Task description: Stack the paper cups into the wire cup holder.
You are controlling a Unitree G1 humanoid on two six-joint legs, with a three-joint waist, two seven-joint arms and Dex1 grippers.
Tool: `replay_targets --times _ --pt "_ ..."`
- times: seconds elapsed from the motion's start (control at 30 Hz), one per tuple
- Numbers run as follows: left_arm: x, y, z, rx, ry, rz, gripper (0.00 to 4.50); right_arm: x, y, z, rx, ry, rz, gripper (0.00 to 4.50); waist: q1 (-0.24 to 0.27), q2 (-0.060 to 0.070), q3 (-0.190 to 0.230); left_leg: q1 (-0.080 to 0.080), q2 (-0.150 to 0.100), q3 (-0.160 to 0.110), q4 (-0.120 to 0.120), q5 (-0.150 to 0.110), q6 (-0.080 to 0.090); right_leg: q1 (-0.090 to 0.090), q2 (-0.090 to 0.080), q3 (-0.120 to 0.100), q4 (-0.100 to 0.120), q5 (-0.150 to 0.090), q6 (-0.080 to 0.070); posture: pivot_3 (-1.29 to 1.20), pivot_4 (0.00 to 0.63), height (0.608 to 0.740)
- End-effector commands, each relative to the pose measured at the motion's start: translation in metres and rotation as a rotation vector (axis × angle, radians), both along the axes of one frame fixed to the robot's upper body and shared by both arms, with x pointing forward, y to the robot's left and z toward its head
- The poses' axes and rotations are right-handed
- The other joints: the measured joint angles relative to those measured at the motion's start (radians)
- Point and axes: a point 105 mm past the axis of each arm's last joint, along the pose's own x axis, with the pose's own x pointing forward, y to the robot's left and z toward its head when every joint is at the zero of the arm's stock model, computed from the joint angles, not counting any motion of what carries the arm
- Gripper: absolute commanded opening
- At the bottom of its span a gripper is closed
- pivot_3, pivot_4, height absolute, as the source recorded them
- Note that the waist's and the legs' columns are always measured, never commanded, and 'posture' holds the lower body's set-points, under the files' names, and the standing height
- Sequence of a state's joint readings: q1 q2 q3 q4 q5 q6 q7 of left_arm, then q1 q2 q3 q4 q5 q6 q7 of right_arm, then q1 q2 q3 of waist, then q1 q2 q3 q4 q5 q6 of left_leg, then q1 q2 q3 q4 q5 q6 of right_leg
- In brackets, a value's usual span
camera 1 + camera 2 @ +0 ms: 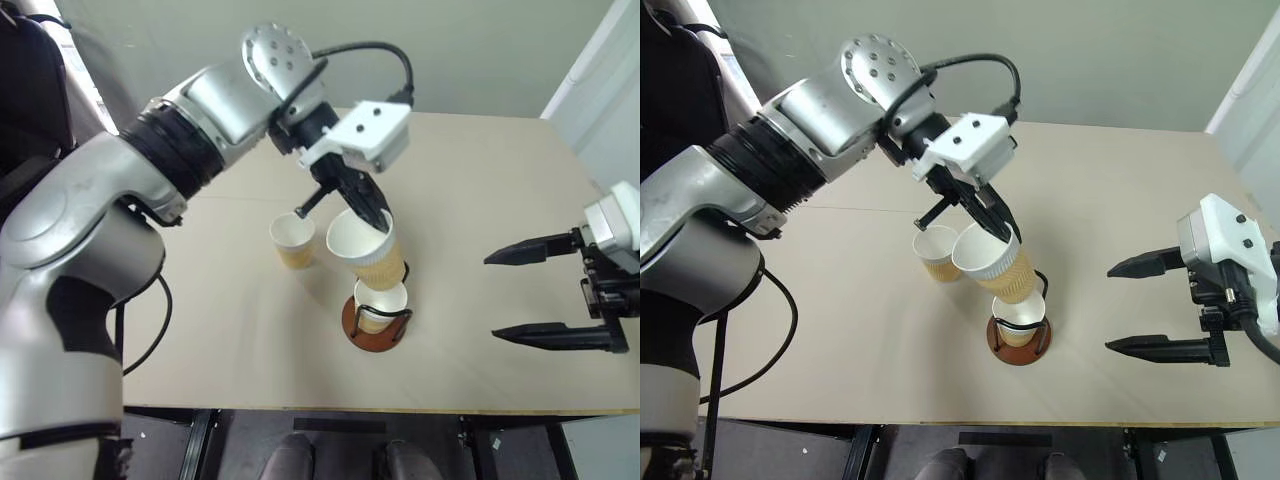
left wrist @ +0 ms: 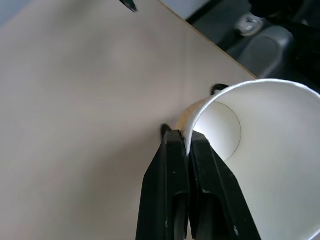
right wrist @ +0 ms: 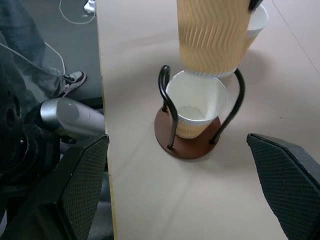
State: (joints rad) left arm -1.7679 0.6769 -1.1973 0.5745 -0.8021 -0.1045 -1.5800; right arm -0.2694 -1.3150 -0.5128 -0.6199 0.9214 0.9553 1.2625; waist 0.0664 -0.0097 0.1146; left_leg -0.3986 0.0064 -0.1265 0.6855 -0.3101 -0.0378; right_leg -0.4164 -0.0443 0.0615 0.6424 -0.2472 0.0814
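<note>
light: even, soft, bright | shadows: faint on table [image 1: 480,200] | blur: near fingers soft in wrist views
</note>
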Motion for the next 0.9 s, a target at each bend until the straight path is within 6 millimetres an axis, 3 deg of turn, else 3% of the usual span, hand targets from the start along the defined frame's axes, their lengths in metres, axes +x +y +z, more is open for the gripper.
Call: replay_targets --times 0.03,0.23,0.7,0.9 --pt "-0.013 -0.005 0.006 0.022 -0.002 -0.082 0.02 -0.005 0.0 0.009 0.002 -0.048 -0.013 4.5 0.001 0.0 0.0 -0.001 0.0 0.0 0.0 0.0 0.0 0.0 0.0 0.0 0.0 0.0 0.0 0.0 0.15 0.74" --pt "-0.01 -0.016 -0.004 0.031 -0.01 -0.1 0.02 -0.008 0.002 0.007 0.009 -0.048 -0.02 4.5 0.007 0.0 0.0 -0.001 -0.001 0.0 0.002 0.0 0.0 0.0 0.0 -0.001 0.001 0.0 0.001 0.0 0.15 0.74" --pt "0.005 -0.017 -0.014 0.06 -0.071 -0.076 0.02 -0.007 0.003 0.005 0.008 -0.046 -0.021 4.5 0.013 0.0 0.0 -0.002 -0.002 0.0 0.008 -0.001 0.002 0.001 -0.001 0.0 0.002 0.0 0.002 0.0 0.15 0.74" --pt "0.002 -0.019 -0.017 0.058 -0.068 -0.097 0.02 -0.007 0.003 0.004 0.008 -0.045 -0.017 4.5 0.014 0.0 0.0 -0.002 -0.002 0.001 0.01 -0.002 0.003 0.001 -0.001 0.0 0.002 0.0 0.003 0.0 0.15 0.74"
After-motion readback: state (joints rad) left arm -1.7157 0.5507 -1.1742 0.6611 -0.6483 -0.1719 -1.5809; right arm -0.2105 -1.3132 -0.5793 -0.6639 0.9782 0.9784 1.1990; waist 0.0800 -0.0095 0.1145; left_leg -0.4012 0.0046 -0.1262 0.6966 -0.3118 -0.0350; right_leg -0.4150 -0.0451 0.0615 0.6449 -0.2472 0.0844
